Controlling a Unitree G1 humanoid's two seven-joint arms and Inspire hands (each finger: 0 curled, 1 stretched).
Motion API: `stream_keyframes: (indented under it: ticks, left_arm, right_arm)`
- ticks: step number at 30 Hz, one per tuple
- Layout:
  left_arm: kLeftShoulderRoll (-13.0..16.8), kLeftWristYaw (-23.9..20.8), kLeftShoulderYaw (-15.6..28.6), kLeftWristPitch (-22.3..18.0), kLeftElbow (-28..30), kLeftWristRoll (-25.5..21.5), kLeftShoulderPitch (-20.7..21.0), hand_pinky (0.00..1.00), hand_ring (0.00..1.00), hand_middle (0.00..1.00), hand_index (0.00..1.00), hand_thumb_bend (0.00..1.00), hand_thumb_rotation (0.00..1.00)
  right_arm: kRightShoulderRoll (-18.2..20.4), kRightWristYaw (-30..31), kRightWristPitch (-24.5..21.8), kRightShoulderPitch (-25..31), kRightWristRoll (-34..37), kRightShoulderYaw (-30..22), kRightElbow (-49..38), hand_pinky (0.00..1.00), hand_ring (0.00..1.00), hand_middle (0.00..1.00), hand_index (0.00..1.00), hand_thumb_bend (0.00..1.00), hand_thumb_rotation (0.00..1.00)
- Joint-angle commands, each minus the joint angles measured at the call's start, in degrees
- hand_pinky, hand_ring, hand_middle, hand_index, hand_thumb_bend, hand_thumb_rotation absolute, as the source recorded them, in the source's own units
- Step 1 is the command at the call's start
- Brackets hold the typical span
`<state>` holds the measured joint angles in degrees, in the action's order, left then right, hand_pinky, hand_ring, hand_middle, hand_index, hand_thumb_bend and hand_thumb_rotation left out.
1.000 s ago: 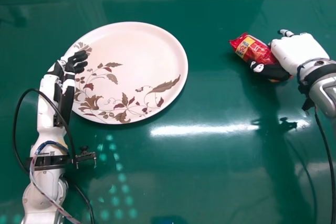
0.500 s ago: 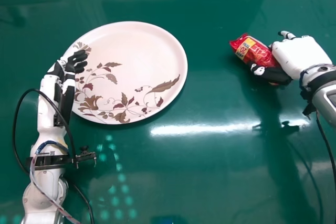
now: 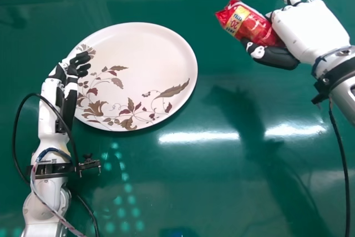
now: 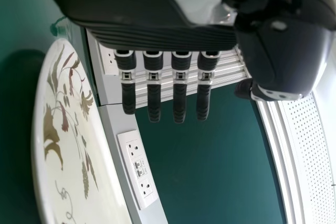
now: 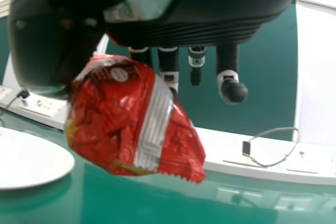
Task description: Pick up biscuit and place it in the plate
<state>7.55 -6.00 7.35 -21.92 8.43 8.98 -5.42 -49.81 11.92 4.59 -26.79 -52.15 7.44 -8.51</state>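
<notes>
While aloft — biscuit packet point(image 3: 255, 26) in bent fingers point(image 5: 168, 59) of the right hand point(image 3: 307, 28) — left hand point(image 3: 72, 70) empty, fingers straight.

In the head view the right robot hand point(image 3: 305, 30) hides the near end of the red biscuit packet point(image 3: 252, 25), and the left robot hand point(image 3: 81, 68) covers a bit of the plate's point(image 3: 150, 54) rim; the picture's edges cut off both the right arm point(image 3: 343, 79) and the left arm point(image 3: 47, 203). Each wrist view crops the plate, and in the right one the packet hides some of that hand's fingertips, while the packet's small print is too blurred to make out.
</notes>
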Motion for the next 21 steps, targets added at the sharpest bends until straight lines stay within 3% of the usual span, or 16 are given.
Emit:
stream_keyframes:
  ticks: [1,5,7,9,13,17,21]
  left_arm:
    - [0.7,0.5,0.3,0.2,-0.4,-0.1,-0.1,0.78,0.79,0.81,0.8,0.29,0.05]
    - [1.1,0.9,0.5,0.2,-0.6,-0.4,0.6,0.79,0.8,0.81,0.81,0.29,0.04]
    - [1.2,1.0,0.6,0.3,-0.7,-0.4,0.9,0.8,0.8,0.82,0.82,0.28,0.04]
    - [1.3,1.1,0.5,0.1,-0.9,-0.4,1.3,0.79,0.8,0.82,0.82,0.29,0.01]
    - [1.3,0.9,0.4,-0.2,-1.5,-0.2,2.2,0.78,0.8,0.82,0.81,0.29,0.0]
    - [1.2,1.0,0.3,-0.2,-1.4,-0.4,2.6,0.78,0.8,0.82,0.81,0.29,0.08]
    - [1.3,1.3,0.3,-0.8,-1.9,-0.8,3.1,0.78,0.8,0.82,0.81,0.29,0.04]
  right_arm:
    - [1.3,1.8,1.3,-2.5,0.7,1.3,-1.7,0.09,0.4,0.46,0.5,0.51,0.0]
    - [5.2,2.5,3.1,-6.5,0.2,4.1,-0.5,0.09,0.38,0.45,0.5,0.51,0.0]
    - [8.9,3.9,2.4,-8.9,1.0,5.8,0.8,0.09,0.41,0.48,0.48,0.51,0.0]
    - [11.9,1.3,3.8,-11.7,-0.9,8.3,4.4,0.09,0.41,0.5,0.48,0.51,0.0]
    - [18.3,-1.7,5.4,-17.3,-2.2,12.7,13.3,0.08,0.42,0.5,0.47,0.51,0.0]
    - [24.4,-4.9,6.9,-23.3,-2.8,16.5,24.4,0.09,0.41,0.5,0.48,0.51,0.0]
    - [28.1,-10.4,7.3,-29.6,-7.5,21.7,36.0,0.09,0.4,0.47,0.49,0.51,0.0]
